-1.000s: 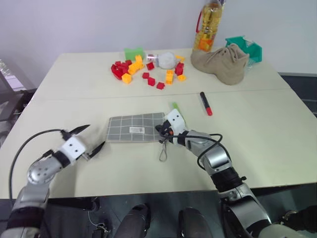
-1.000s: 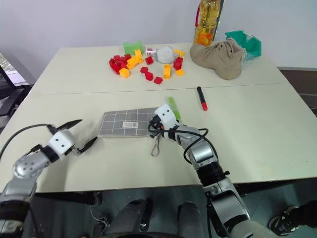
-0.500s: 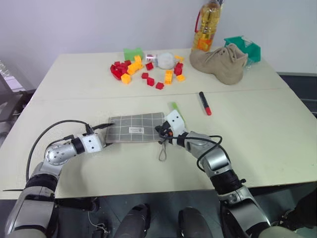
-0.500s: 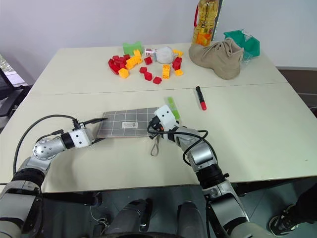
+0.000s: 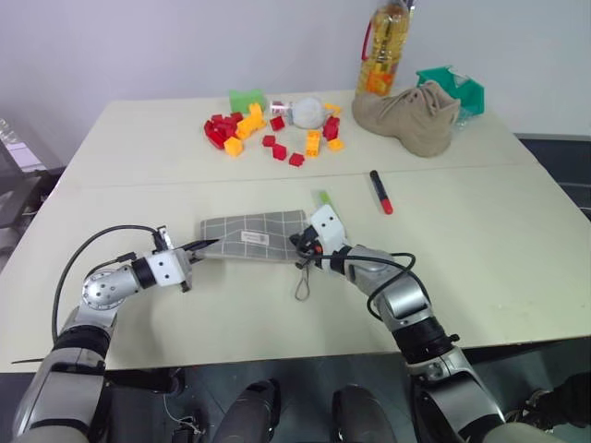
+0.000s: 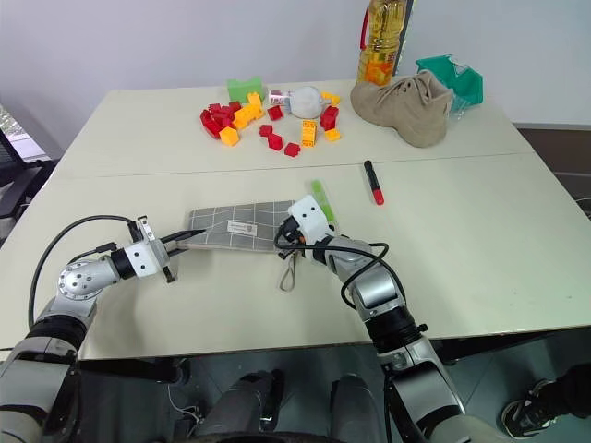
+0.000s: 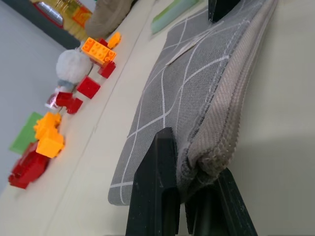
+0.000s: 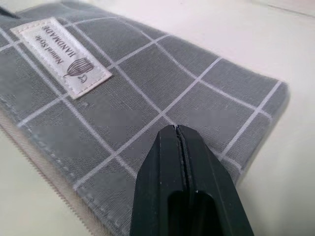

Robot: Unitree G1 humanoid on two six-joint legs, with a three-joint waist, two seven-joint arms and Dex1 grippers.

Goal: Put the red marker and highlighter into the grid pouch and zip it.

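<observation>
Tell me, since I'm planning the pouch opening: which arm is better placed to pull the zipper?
Probably the right. The right gripper sits shut at the grid pouch end beside the zipper pull cord; the left gripper is shut on the far corner, anchoring it.

A robot test room or lab: two plain cream tables [image 5: 517, 249] against a bare white wall [image 5: 166, 46], holding unrelated props like red and orange toy blocks [image 5: 242, 129], a tan suede boot [image 5: 411, 115], a cooking-oil bottle [image 5: 385, 51]
</observation>
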